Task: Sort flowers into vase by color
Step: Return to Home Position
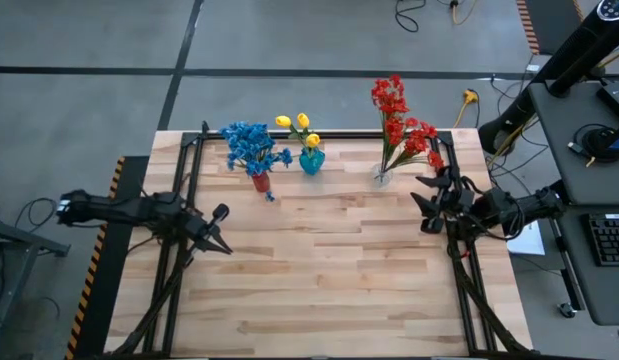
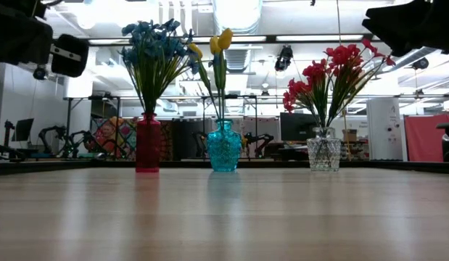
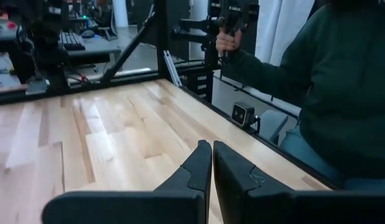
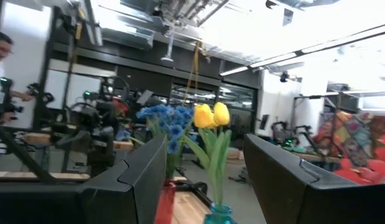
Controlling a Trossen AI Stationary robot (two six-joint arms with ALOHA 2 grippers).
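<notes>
**Return home.** My right gripper (image 4: pixel 204 138), spread and empty, hangs just beside the red flowers (image 1: pixel 397 120). The yellow flowers (image 1: pixel 299 124) and blue flowers (image 1: pixel 251 143) stand ahead. I should back straight off, clear of the stems. My left gripper (image 3: pixel 212 146), pressed together, waits.

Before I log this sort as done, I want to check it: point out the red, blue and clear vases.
red vase (image 2: pixel 147 146): low view, mid body.
blue vase (image 2: pixel 224 150): low view, round belly.
clear vase (image 2: pixel 324 154): low view, glass wall.
</notes>
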